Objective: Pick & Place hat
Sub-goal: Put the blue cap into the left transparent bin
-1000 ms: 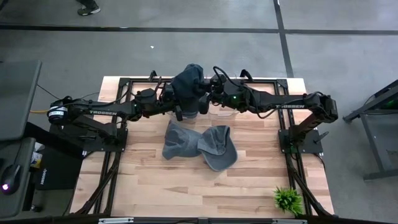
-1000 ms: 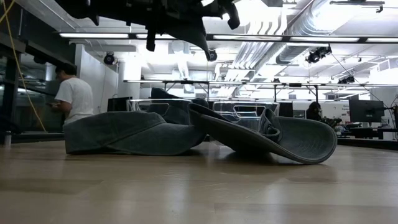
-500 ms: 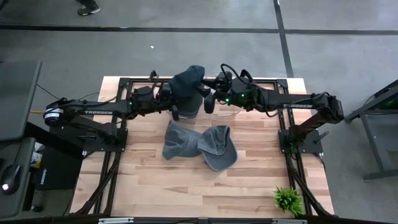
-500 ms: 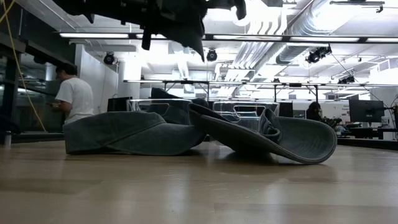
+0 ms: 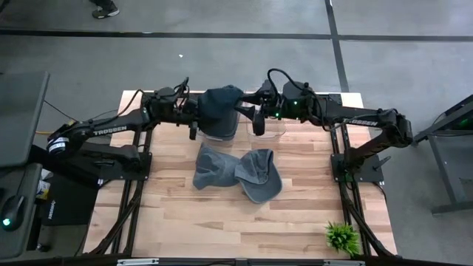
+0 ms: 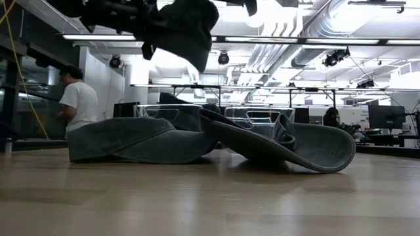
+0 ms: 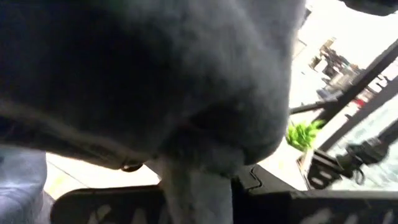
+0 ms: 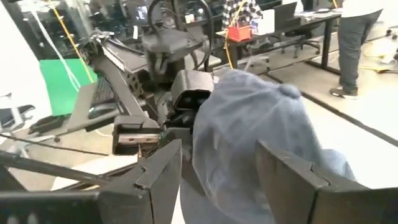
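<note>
My left gripper is shut on a dark blue-grey hat and holds it high over the table's far middle. The low view shows that hat well above the tabletop. My right gripper is open just right of the hat and apart from it. In its wrist view its fingers stand in front of the hat's crown. Two more grey hats lie side by side at mid-table, overlapping, each with its brim on the wood. My left gripper holds the hat by its left side, coming in level from the table's left. The hat itself covers the fingertips, so the part and the kind of hold do not show. The hat is lifted clear, its crown toward my right gripper and a strap hanging below.
Clear bins stand near the far edge, under and beside the raised hat. A small green plant sits at the near right corner. Bare wood lies along the near edge. A person stands in the room beyond the table.
My right gripper has opened wider beside the raised hat, leaving it in my left gripper alone. My left gripper has carried the hat a little to the left; the hat has tipped and swung, its crown now showing in the low view.
</note>
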Motion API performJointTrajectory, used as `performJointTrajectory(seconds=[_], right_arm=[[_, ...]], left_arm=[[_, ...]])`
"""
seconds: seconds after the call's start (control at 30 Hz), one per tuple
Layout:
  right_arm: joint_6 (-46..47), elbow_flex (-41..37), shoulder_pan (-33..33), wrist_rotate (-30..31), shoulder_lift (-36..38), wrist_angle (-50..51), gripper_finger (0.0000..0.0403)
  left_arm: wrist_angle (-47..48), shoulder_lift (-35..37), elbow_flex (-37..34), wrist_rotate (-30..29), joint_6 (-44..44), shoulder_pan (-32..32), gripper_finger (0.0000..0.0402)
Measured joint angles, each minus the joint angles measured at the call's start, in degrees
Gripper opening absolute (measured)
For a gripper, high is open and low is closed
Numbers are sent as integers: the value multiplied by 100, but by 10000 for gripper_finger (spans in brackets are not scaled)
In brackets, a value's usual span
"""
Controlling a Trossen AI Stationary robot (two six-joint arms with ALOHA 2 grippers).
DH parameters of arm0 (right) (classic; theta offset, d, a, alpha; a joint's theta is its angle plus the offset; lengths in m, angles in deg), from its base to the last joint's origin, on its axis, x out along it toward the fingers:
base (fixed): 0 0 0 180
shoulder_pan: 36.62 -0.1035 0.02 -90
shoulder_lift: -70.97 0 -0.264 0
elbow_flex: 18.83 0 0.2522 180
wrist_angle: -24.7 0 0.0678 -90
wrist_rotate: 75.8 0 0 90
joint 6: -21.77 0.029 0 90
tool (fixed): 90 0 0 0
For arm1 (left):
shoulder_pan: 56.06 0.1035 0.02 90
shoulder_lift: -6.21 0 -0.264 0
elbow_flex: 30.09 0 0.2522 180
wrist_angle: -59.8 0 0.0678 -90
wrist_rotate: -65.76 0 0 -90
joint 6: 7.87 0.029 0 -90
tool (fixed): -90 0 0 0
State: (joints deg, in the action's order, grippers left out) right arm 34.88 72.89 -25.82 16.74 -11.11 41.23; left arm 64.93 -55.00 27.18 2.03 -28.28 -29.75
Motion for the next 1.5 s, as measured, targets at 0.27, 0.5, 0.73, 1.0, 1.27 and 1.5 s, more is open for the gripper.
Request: performJointTrajectory(seconds=[0.27,0.5,0.73,1.0,1.27,1.5], right_arm=[[-79,0,658,-1041,4,131,197],[-516,632,1082,-1599,-69,772,197],[-1802,2058,1244,-1656,-455,2386,197],[-2003,3343,1481,-2569,-1404,3544,197],[-1964,4078,1633,-3262,-2211,3930,197],[-1733,4154,1757,-3988,-2394,3963,197]], left_arm=[[169,-22,0,1008,184,665,0],[168,-22,0,1865,198,1136,0],[165,-22,0,2458,216,1196,0],[159,-22,0,2596,257,1198,0],[441,-94,6,2584,388,1195,0],[716,-94,6,2419,693,1195,0]])
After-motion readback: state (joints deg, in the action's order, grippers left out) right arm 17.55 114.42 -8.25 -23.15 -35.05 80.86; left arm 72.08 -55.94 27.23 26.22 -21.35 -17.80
